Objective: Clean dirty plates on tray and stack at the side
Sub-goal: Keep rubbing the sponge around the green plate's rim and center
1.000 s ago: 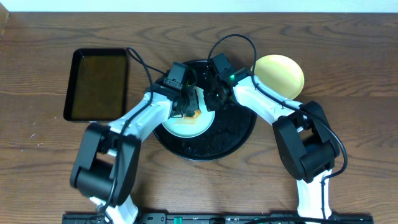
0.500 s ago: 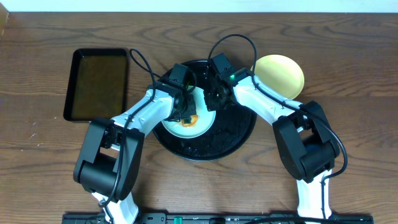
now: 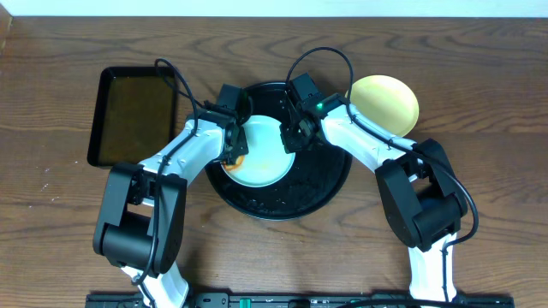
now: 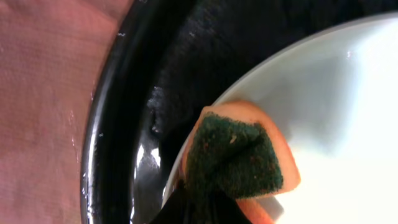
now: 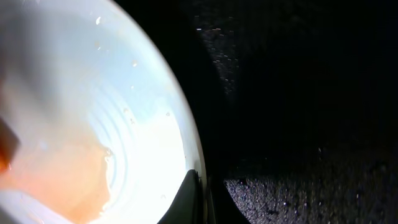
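A pale mint plate (image 3: 264, 151) lies in the left half of the round black tray (image 3: 330, 184). My left gripper (image 3: 235, 157) is shut on an orange sponge with a green scouring face (image 4: 235, 158), which presses on the plate's left edge (image 4: 336, 118) just inside the tray rim (image 4: 102, 155). My right gripper (image 3: 292, 137) is shut on the plate's right rim, one finger (image 5: 188, 198) on the inside and the other just outside the rim. A faint orange film (image 5: 59, 168) covers part of the plate (image 5: 124, 93). A pale yellow plate (image 3: 385, 102) sits on the table right of the tray.
A rectangular black tray (image 3: 133, 116) lies on the wooden table to the left. The round tray's floor (image 5: 298, 124) is wet and speckled. The right arm's cable arches over the tray's far side.
My left gripper has dragged the sponge from the middle of the plate to its left edge. The orange smear at the centre is now only a thin film. The right gripper has stayed put.
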Controlling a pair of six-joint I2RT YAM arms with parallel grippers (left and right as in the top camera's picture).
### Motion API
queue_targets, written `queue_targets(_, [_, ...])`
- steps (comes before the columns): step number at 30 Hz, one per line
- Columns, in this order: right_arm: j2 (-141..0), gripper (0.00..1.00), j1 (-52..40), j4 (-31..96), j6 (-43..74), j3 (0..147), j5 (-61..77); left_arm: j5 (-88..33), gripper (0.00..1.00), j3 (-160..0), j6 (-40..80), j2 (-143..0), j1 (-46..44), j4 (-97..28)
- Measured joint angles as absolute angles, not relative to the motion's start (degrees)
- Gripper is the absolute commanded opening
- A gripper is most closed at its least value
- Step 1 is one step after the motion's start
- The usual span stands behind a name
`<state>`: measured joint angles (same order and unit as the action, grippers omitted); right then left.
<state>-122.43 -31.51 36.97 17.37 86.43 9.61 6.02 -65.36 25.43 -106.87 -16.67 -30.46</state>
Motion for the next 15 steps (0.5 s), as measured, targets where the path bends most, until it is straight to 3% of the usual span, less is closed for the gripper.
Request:
queue_targets(5, [-122.4,0.01,-31.5,36.8,17.5,86.4,9.2,7.5,0.07,-65.3,24.9,-106.7,-16.4,-26.3])
queue_targets(15, [-122.4,0.01,-31.5,37.1,17.4,86.5,8.8,15.5,0.07,-65.3,23.5,-97.0,-15.3,-29.5])
